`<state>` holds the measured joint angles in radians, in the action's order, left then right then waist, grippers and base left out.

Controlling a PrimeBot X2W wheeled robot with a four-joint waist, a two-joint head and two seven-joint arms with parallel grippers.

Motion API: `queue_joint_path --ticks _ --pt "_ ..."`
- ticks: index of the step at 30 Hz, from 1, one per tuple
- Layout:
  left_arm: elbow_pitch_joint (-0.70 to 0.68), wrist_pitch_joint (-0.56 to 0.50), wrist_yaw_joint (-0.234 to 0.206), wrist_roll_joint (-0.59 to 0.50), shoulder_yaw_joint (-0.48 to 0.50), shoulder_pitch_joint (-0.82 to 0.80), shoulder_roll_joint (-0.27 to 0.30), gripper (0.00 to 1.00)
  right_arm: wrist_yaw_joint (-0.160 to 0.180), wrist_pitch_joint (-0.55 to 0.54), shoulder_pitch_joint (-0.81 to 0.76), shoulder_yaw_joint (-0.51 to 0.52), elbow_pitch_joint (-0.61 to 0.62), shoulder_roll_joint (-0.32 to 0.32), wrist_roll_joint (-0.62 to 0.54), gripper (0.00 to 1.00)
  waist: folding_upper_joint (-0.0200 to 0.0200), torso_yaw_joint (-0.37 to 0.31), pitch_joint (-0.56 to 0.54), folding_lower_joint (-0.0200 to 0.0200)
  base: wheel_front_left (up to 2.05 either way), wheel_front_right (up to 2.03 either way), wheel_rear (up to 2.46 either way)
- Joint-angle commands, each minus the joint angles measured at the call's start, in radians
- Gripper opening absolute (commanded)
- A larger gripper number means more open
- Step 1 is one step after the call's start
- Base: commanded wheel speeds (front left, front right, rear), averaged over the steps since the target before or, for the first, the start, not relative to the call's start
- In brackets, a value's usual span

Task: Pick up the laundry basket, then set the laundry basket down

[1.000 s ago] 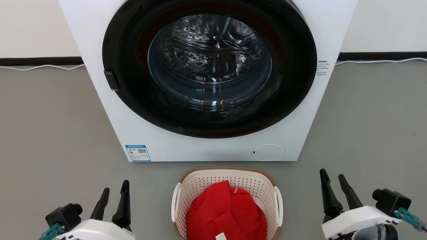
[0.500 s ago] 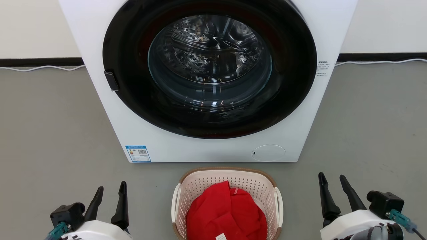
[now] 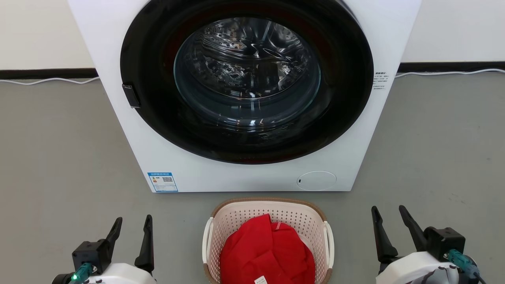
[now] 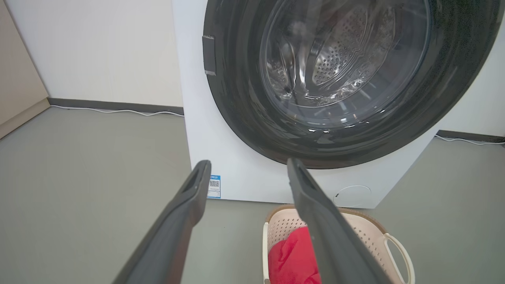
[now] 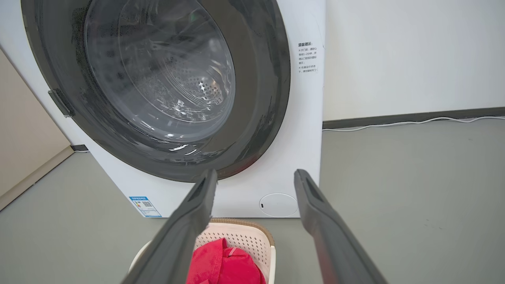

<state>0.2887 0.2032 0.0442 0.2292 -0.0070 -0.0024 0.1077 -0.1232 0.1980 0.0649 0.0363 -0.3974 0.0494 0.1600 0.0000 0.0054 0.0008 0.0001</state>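
head: laundry basket (image 3: 268, 213) on floor before washing machine (image 3: 118, 130), between left gripper (image 3: 133, 219) and right gripper (image 3: 387, 208), both spread wide, empty | left wrist: basket's loop handle (image 4: 399, 252) beside finger | right wrist: text sticker (image 5: 307, 57) on machine, red cloth (image 5: 221, 264) in basket

head: high, close, tilted forward-down onto washing machine (image 3: 244, 177) front and laundry basket (image 3: 268, 200) | left wrist: low, left of basket, facing machine door (image 4: 236, 118) | right wrist: low, right of basket, facing door | shared: door, basket, floor (image 3: 59, 157)

Both end effectors (image 3: 134, 218) (image 3: 387, 208) splayed wide
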Motion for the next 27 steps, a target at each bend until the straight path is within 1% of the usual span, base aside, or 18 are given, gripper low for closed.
queue_joint_path --ticks 1,15,18,21,27 --pt "-0.027 0.019 -0.007 -0.046 0.023 -0.022 0.02 1.0 -0.007 0.025 0.037 -0.019 0.018 0.001 -0.051 1.0 0.0 0.0 -0.001 -0.0001 0.0 0.0 0.0" --pt "-0.029 0.057 -0.012 -0.202 0.031 -0.02 0.025 1.0 -0.007 0.062 0.04 -0.025 0.013 0.001 -0.213 1.0 0.0 -0.003 0.0 -0.0001 0.0 0.0 0.0" --pt "-0.021 0.059 -0.006 -0.191 0.046 -0.02 0.018 1.0 -0.008 0.064 0.041 -0.024 0.014 0.001 -0.211 1.0 0.0 -0.005 0.001 -0.0001 0.0 0.0 0.0" --pt "-0.012 0.059 0.01 -0.176 0.059 -0.022 0.009 1.0 -0.008 0.064 0.04 -0.019 0.012 0.001 -0.2 1.0 0.0 -0.005 0.001 -0.0001 0.0 0.0 0.0" --pt "-0.005 0.059 0.027 -0.178 0.081 -0.026 -0.003 1.0 -0.008 0.064 0.042 -0.012 0.008 0.001 -0.19 1.0 0.0 -0.006 0.005 -0.0001 0.0 0.0 0.0"
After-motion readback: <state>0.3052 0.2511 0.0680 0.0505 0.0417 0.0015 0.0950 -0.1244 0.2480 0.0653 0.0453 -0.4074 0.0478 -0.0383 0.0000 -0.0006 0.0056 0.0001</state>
